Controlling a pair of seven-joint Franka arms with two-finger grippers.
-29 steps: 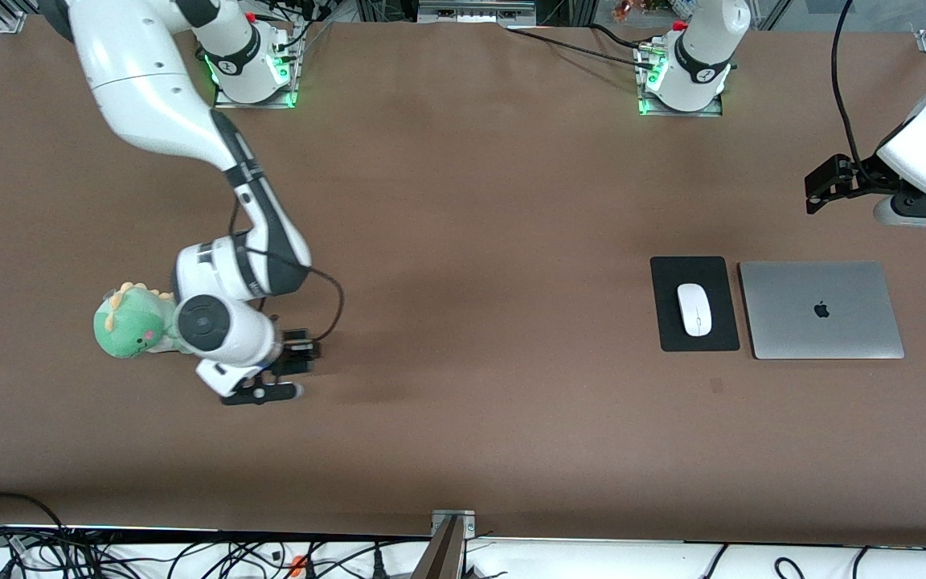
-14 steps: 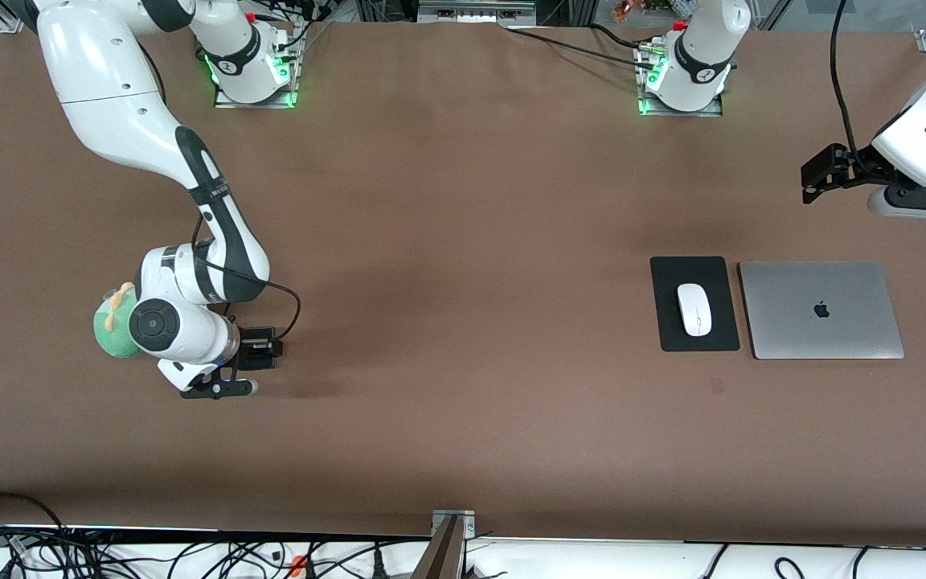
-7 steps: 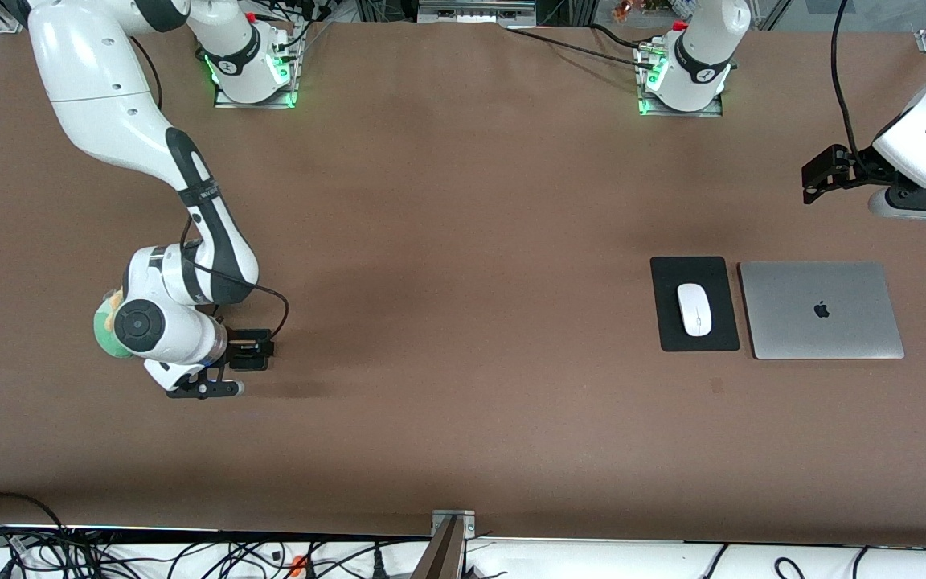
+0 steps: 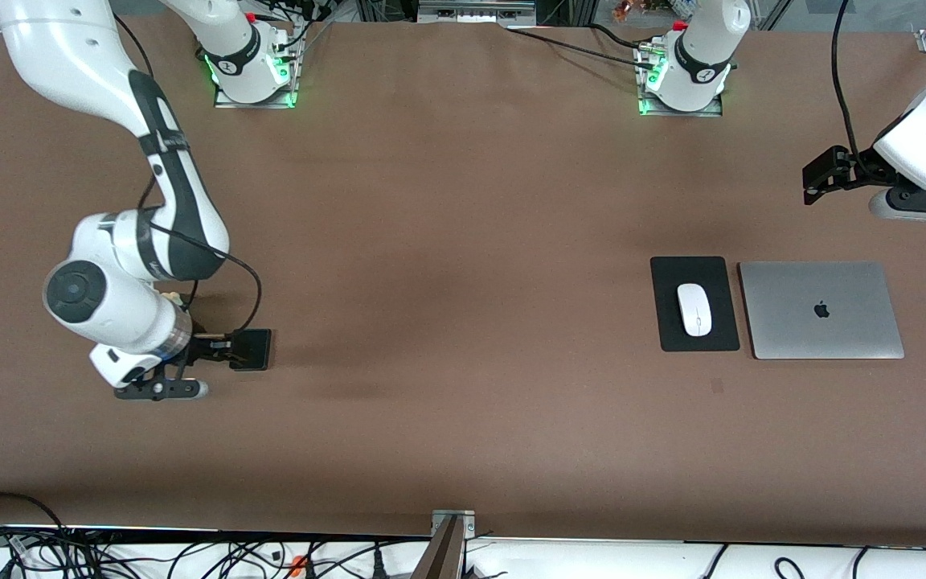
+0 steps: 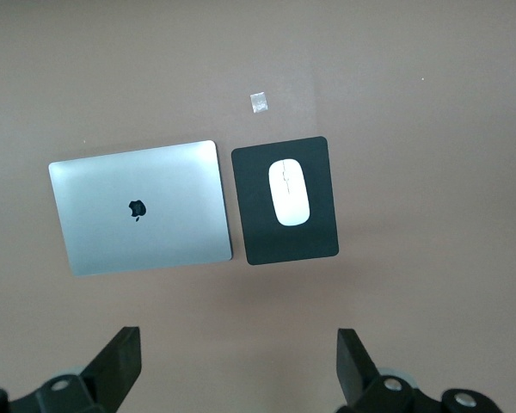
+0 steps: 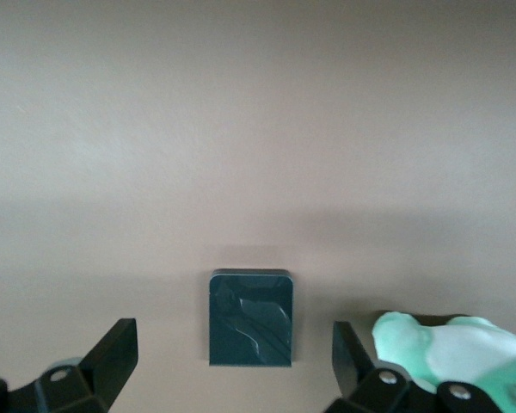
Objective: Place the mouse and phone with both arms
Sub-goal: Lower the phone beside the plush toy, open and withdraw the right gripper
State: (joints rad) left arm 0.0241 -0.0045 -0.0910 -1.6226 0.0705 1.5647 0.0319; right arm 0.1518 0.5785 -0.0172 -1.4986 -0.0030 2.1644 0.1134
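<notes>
The black phone (image 4: 252, 350) lies flat on the brown table toward the right arm's end. My right gripper (image 4: 210, 347) is open well above it, with the fingers apart from it. In the right wrist view the phone (image 6: 250, 317) lies between and just ahead of the open right gripper (image 6: 234, 337). The white mouse (image 4: 694, 309) sits on the black mouse pad (image 4: 720, 342) toward the left arm's end. My left gripper (image 4: 819, 175) hangs open and empty over the table, and the arm waits. In its wrist view the left gripper (image 5: 237, 366) looks down on the mouse (image 5: 289, 192).
A closed silver laptop (image 4: 821, 310) lies beside the mouse pad, also in the left wrist view (image 5: 142, 206). A green plush toy (image 6: 451, 348) sits close by the right gripper, hidden under the right arm in the front view. A small tape mark (image 4: 716, 386) lies nearer the camera than the pad.
The right arm carried the phone toward its end of the table, left it lying there, and its hand has drawn back from it. The arm now covers the plush toy. The left arm barely moved.
</notes>
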